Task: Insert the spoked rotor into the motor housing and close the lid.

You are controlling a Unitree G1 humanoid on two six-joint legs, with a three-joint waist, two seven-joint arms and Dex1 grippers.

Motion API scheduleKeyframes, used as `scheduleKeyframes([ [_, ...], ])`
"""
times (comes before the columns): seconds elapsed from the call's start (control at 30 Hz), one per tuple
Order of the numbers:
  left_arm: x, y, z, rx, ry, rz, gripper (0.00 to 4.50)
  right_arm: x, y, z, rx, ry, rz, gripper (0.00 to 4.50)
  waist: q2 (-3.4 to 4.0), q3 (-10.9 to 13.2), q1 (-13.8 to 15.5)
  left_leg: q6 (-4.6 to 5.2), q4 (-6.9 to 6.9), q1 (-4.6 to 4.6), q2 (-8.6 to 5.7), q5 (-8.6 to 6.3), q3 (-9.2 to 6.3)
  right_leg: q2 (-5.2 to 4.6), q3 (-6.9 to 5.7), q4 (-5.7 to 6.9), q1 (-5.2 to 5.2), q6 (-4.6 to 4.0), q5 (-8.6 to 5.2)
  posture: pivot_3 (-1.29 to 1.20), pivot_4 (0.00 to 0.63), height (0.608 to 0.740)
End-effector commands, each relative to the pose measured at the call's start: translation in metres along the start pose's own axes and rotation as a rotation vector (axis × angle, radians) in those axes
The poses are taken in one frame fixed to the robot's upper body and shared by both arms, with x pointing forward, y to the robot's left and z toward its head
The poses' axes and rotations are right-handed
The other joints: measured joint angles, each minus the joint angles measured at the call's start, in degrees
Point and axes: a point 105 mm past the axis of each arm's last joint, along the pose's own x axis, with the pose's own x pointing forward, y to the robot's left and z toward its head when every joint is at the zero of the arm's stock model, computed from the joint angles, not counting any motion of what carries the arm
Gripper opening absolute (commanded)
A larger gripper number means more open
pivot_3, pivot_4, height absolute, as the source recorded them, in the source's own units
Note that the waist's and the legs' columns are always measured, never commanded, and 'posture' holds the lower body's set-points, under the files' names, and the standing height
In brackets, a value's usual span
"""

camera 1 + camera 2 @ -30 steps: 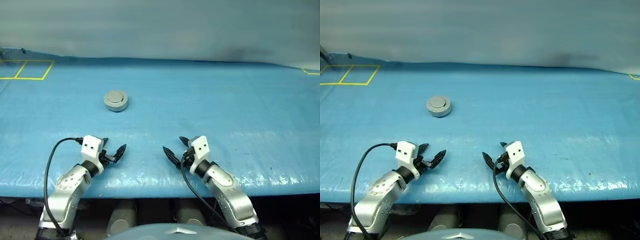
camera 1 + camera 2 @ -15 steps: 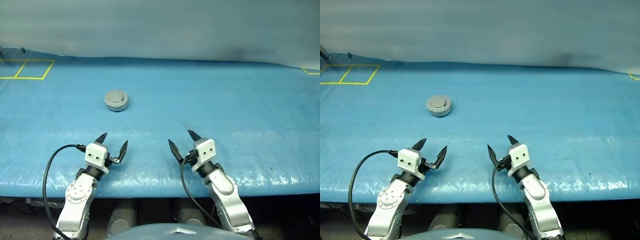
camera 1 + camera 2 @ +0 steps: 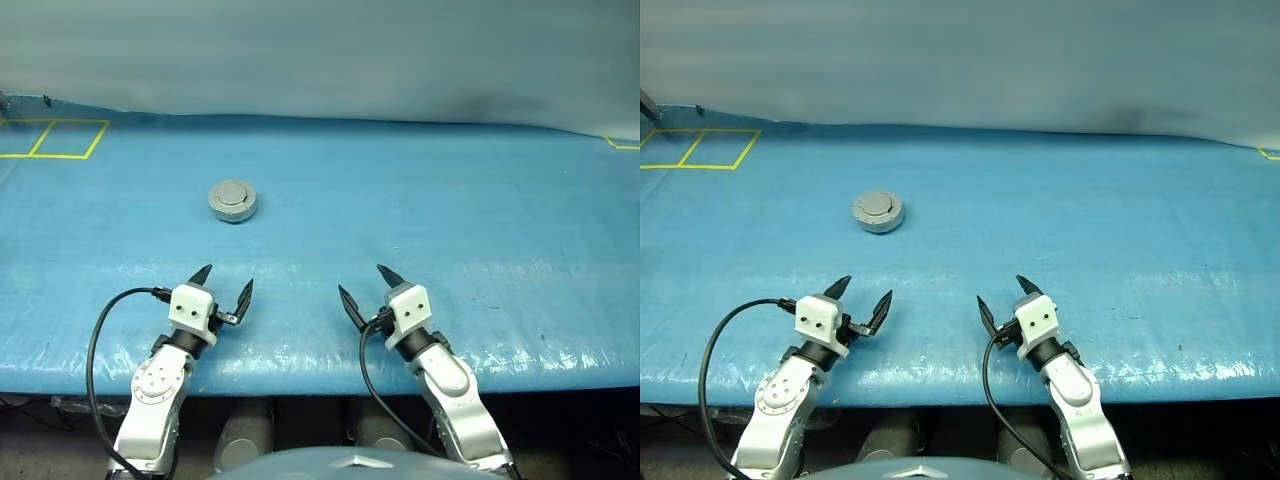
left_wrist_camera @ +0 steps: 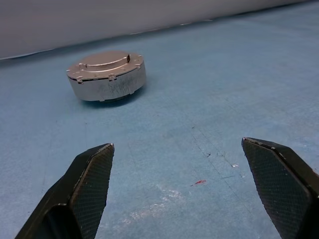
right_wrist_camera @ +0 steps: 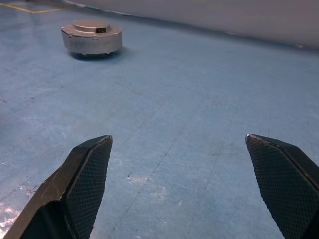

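So the motor housing (image 3: 232, 201) was sitting shut on the blue surface (image 3: 450, 210), off toward the robot's left and well out from both arms, looking like a plain grey puck. Its lid (image 4: 105, 59) was down flat on top, smooth grey side up, with a slightly raised round bit in the middle and little tabs around the rim that showed in the wrist views. No gap was visible between lid and body, so whatever was inside couldn't be seen at all. The left claw (image 3: 222, 285) hung near the front edge of the surface with its two black fingers spread wide, nothing between them, pointing roughly toward the housing but well short of it. The right claw (image 3: 365, 290) was about level with it, just as wide apart and empty too, angled a bit toward the left. The two claws sat near each other without touching. Way back in the far left corner there were some yellow tape lines (image 3: 55, 140) marking out squares on the blue sheet, and a pale wall (image 3: 320, 50) ran along behind the surface.
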Motion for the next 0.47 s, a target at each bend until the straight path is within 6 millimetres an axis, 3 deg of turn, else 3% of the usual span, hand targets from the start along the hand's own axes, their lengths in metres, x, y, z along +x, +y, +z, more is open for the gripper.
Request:
scheduleKeyframes([
  [0.03,0.0008,0.0011,0.0095,0.016,-0.048,0.006,4.48,-0.0008,-0.0006,0.0053,-0.003,-0.026,-0.004,4.50,0.00,0.0,0.0,0.00,0.00,0.00,0.00,0.00,0.00,0.00,0.00,0.00,0.00,0.00,0.00,0.00,0.150,0.740],
  [0.47,-0.0024,-0.0011,0.0095,0.022,-0.074,0.008,4.48,-0.0023,0.0013,0.0043,0.017,-0.030,0.019,4.50,0.00,0.0,0.0,0.00,0.01,0.01,0.00,0.00,-0.01,0.00,-0.01,0.01,0.02,0.00,0.00,0.00,0.150,0.740],
])
